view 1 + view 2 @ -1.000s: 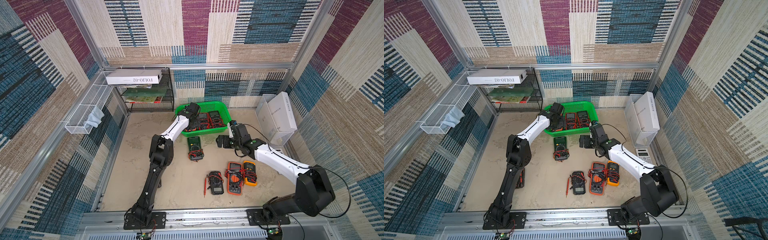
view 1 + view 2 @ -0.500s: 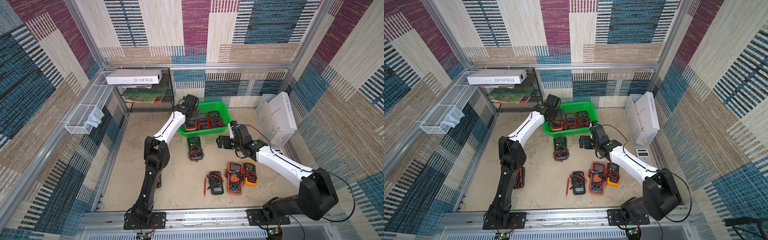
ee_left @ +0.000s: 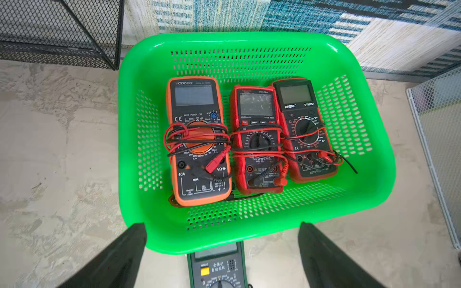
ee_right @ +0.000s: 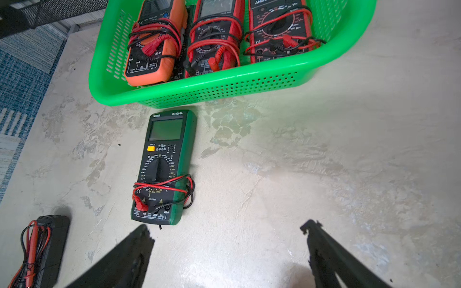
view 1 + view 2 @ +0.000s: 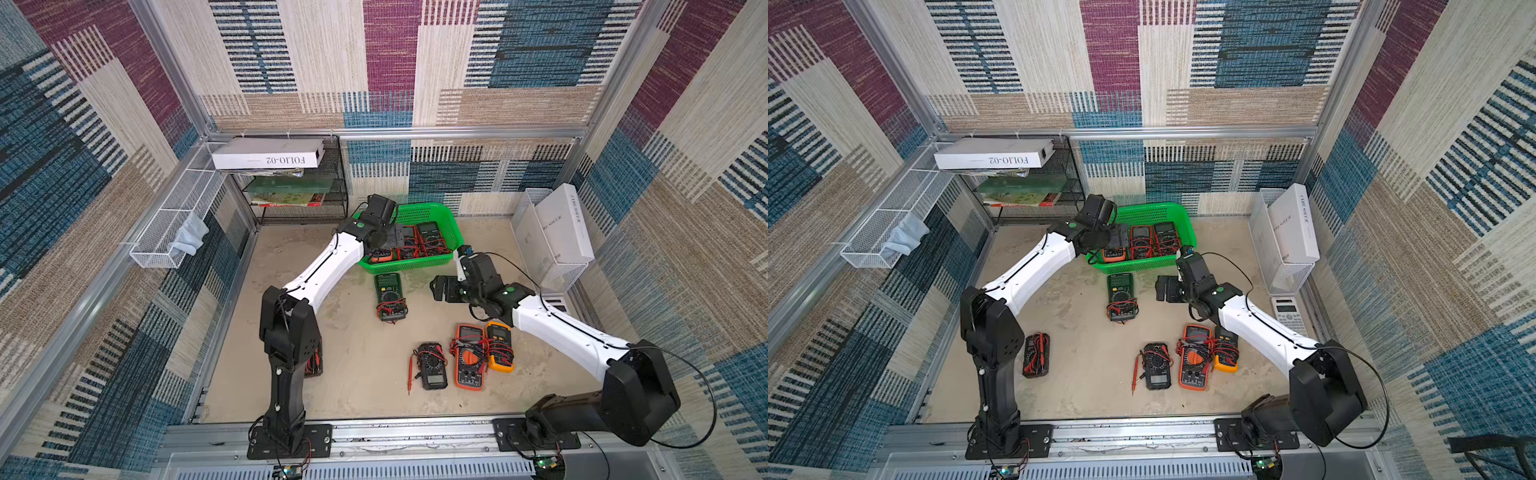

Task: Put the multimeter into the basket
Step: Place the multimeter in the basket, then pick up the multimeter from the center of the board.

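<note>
The bright green basket stands at the back of the table and holds three multimeters side by side: an orange one, a red one and a dark red one. A green multimeter lies flat on the table just in front of the basket. My left gripper hangs open above the basket's near rim, holding nothing. My right gripper is open and empty above bare table, right of the green multimeter.
A black multimeter, an orange one and a yellow one lie at the front right. Another black one lies by the left arm. A black mesh rack, a white wire tray, a white file holder and a calculator line the edges.
My left arm has risen and drawn back from inside the basket toward its left near rim. The right arm has hardly moved.
</note>
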`<state>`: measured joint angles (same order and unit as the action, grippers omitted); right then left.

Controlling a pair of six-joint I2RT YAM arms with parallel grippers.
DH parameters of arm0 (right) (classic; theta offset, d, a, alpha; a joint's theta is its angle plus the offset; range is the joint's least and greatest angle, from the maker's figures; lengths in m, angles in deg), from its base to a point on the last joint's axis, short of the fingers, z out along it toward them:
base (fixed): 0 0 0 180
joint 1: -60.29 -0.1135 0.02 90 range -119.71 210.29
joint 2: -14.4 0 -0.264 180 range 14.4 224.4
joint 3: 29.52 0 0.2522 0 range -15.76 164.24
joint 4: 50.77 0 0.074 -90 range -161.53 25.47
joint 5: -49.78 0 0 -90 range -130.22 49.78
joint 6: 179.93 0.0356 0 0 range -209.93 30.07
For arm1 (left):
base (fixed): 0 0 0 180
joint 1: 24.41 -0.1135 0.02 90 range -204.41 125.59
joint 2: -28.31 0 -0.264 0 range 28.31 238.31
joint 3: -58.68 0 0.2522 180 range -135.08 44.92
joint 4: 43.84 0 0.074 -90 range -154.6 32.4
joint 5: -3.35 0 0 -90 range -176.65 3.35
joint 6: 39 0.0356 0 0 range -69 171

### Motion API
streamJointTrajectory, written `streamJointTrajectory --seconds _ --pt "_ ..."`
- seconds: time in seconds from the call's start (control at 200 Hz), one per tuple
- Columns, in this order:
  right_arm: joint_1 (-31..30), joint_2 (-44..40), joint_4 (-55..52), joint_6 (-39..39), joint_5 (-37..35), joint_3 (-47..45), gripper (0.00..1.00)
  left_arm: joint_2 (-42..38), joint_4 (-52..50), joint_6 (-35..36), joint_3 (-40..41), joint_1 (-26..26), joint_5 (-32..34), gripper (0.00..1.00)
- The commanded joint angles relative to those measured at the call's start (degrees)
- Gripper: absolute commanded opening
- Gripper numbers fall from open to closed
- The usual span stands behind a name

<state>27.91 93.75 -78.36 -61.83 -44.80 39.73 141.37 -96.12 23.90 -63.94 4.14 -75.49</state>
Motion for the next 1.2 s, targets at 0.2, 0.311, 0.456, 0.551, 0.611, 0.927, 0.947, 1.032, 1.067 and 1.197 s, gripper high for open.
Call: streamJointTrajectory --seconds 0.2,0.311,0.456,0.551,0.611,0.927,0.947,1.032,1.067,1.197 --pt "-1.53 -0.54 0.66 1.26 -1.32 -2.39 1.00 -9.95 5.02 -4.62 15.93 2.52 0.27 1.00" --pt "-2.15 -0.85 0.97 1.35 -1.81 -3.86 1.00 -12.11 6.52 -6.66 22.00 3.47 0.29 1.00" --pt "-2.34 -1.34 1.17 1.46 -2.25 -5.87 1.00 -12.65 7.65 -7.83 27.01 4.98 -0.87 1.00" --pt "-2.34 -1.82 1.32 1.48 -2.60 -7.17 0.99 -12.29 8.77 -8.02 29.73 6.36 -1.55 1.00" --pt "-2.34 -2.10 1.34 1.43 -2.87 -7.81 1.00 -11.75 8.82 -8.33 30.79 7.16 -1.46 1.00" --pt "-2.34 -1.40 2.30 1.17 -2.58 -9.06 0.99 -9.77 12.14 -9.90 34.69 9.85 -2.61 1.00" --pt "-2.34 -1.33 2.31 1.09 -2.54 -9.07 0.99 -9.58 12.31 -9.99 34.81 9.93 -2.62 1.00" --pt "-2.31 -1.13 2.33 0.97 -2.54 -8.83 1.00 -8.76 12.98 -10.13 34.94 10.03 -3.15 1.00" --pt "-2.34 -1.04 2.31 0.91 -2.54 -8.79 0.99 -8.31 13.18 -10.22 34.93 10.11 -3.14 1.00" --pt "-2.33 -0.95 2.48 0.97 -2.63 -8.91 1.00 -7.15 13.91 -9.96 34.51 10.11 -3.49 1.00"
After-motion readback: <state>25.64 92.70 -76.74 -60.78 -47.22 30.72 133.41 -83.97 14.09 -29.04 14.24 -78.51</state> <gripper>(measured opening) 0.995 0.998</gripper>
